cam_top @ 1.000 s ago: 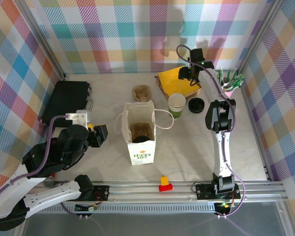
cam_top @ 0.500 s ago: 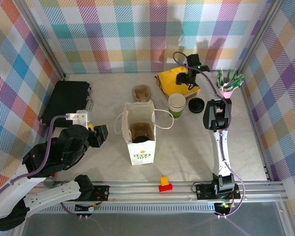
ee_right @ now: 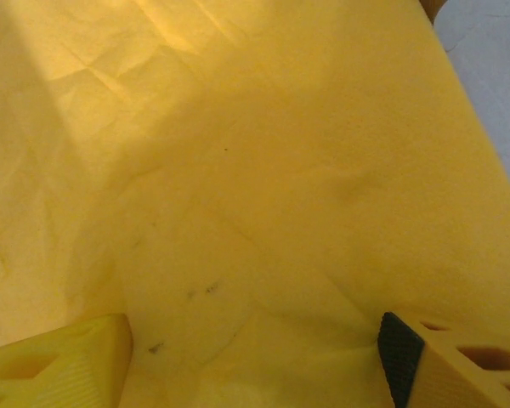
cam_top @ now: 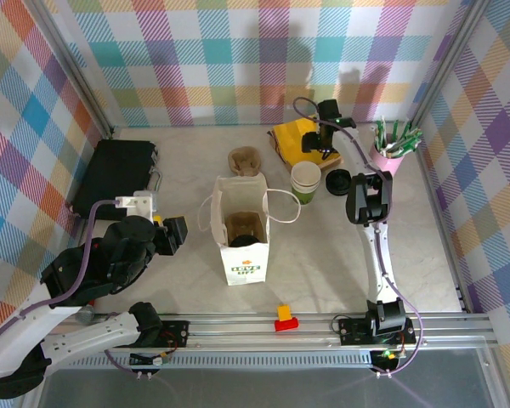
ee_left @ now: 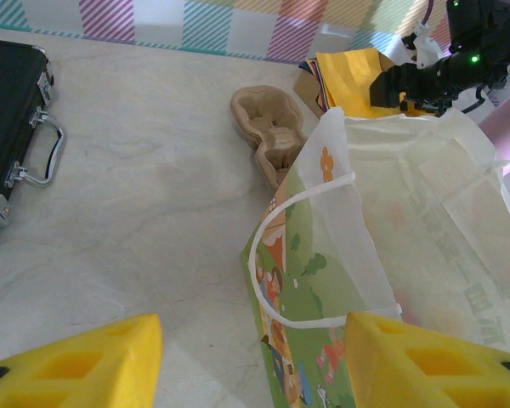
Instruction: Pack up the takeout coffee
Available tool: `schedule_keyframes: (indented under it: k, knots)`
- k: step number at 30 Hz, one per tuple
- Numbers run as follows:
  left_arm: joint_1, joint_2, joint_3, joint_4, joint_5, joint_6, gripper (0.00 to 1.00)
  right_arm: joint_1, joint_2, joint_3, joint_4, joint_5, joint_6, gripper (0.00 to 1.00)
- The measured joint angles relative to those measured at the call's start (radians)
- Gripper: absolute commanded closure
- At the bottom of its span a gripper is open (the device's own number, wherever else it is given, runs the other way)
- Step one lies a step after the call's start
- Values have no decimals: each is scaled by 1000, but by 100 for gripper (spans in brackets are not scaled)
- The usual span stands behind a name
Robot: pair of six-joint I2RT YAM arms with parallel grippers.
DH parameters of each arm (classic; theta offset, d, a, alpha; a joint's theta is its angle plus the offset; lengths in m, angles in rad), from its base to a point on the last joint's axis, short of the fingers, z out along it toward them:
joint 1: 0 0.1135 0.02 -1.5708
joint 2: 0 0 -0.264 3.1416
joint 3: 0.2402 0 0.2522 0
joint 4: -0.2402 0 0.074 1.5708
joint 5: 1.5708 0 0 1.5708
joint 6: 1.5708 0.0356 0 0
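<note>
Now, cup [cam_top: 305,181]: upright on the counter [cam_top: 323,255], open-topped, just right of the bag's far corner and touched by neither arm. Cream above, green below. Close on its right, but apart from it, a black lid [cam_top: 338,181] lying flat.

Bag [cam_top: 242,229]: upright mid-counter, mouth open, thin handles drooping to either side. Something brown and round inside; cannot tell what. Just beyond it, a brown carrier [cam_top: 246,160] flat on the counter.

Right jaws: at the far side, behind the cup, pointing down over yellow paper [cam_top: 289,134]. Seen from the right wrist, yellow fingers [ee_right: 59,365] at the two lower corners, spread wide, gripping nothing, with only the creased yellow sheet between them. Touching the sheet or just above it: cannot tell.

Left jaws: near the left edge, well apart from the cup, aimed toward the bag. Seen from the left wrist, yellow fingers [ee_left: 68,357] far apart and empty, counter and part of the bag's side in view between them. Ahead, the bag's printed side and the carrier; at the left edge, a black case [ee_left: 8,127] with a metal handle.

Elsewhere: a pink tumbler [cam_top: 393,153] of green-and-white sticks in the far right corner; a small red-and-yellow block [cam_top: 284,318] at the near rail.
</note>
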Motion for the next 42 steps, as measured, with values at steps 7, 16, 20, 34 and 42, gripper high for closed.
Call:
schedule_keyframes:
  k: [7,16,20,34,42]
  knots:
    - [0,0,0,0,0,-3,42,0,0,5,-26,1,6,35]
    - [0,-2,0,-2,0,-3,42,0,0,5,-47,3,30,58]
    - [0,-7,0,-4,0,-3,43,0,0,5,-47,2,34,67]
    - [0,-8,1,-7,0,-4,43,0,-44,5,-45,-35,60,85]
    - [0,-23,1,-11,0,-8,43,0,-127,5,-33,-50,67,61]
